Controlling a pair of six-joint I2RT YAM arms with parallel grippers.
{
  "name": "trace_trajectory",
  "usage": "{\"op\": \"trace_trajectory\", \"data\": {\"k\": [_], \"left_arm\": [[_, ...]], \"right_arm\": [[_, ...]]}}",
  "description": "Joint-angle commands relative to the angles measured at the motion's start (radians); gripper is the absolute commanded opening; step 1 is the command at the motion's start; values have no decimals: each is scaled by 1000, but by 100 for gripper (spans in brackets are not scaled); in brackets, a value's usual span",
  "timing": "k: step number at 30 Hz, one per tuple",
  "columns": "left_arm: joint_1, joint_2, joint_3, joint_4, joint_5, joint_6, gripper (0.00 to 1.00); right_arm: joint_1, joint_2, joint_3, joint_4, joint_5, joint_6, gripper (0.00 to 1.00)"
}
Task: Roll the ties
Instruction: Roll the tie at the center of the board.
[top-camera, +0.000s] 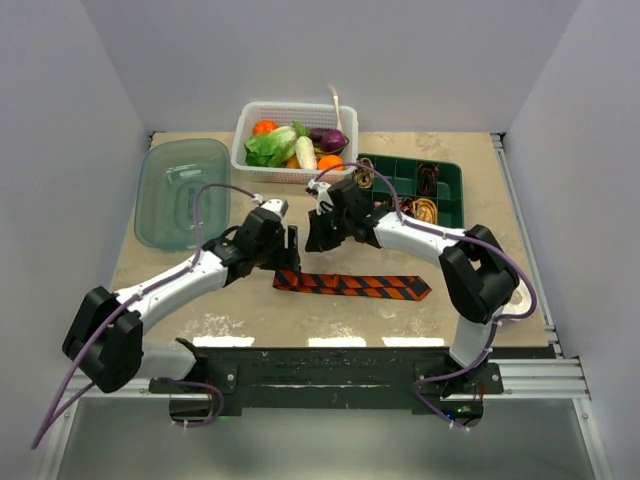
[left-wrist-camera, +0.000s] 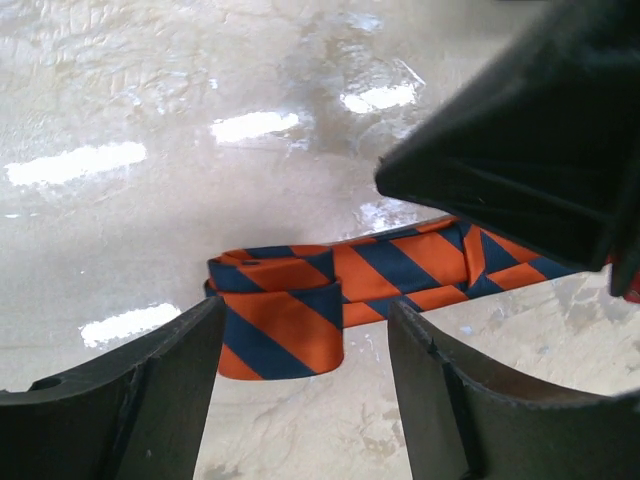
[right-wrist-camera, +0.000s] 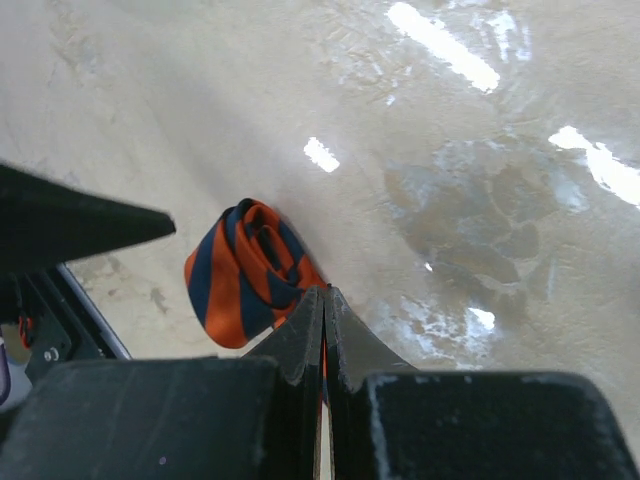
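Observation:
An orange and dark-blue striped tie (top-camera: 360, 286) lies flat across the near middle of the table, with its left end rolled into a small coil (left-wrist-camera: 285, 320). My left gripper (top-camera: 290, 255) is open, and its fingers straddle the coil (left-wrist-camera: 307, 312) without touching it. My right gripper (top-camera: 318, 238) is shut just beside the coil (right-wrist-camera: 245, 275). Its tips (right-wrist-camera: 325, 292) hold nothing, and a strip of orange shows between them. The right gripper's dark body (left-wrist-camera: 530, 130) fills the upper right of the left wrist view. Brown (top-camera: 428, 180) and tan (top-camera: 425, 210) coiled ties sit in a green tray.
The green compartment tray (top-camera: 400, 162) stands at the back right. A white basket (top-camera: 243, 130) of vegetables stands at the back centre. A clear plastic tub (top-camera: 180, 190) lies at the back left. Something white (top-camera: 522, 297) lies behind the right arm.

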Motion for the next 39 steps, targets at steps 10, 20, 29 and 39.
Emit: {"op": "trace_trajectory", "data": {"k": [10, 20, 29, 39], "left_arm": [[368, -163, -241, 295, 555, -87, 72], [438, -141, -327, 386, 640, -90, 72], [438, -103, -372, 427, 631, -71, 72], [438, -15, -425, 562, 683, -105, 71]], "right_arm": [[155, 26, 74, -25, 6, -4, 0], [161, 59, 69, -51, 77, -36, 0], [161, 68, 45, -70, 114, -59, 0], [161, 75, -3, -65, 124, -63, 0]]}}
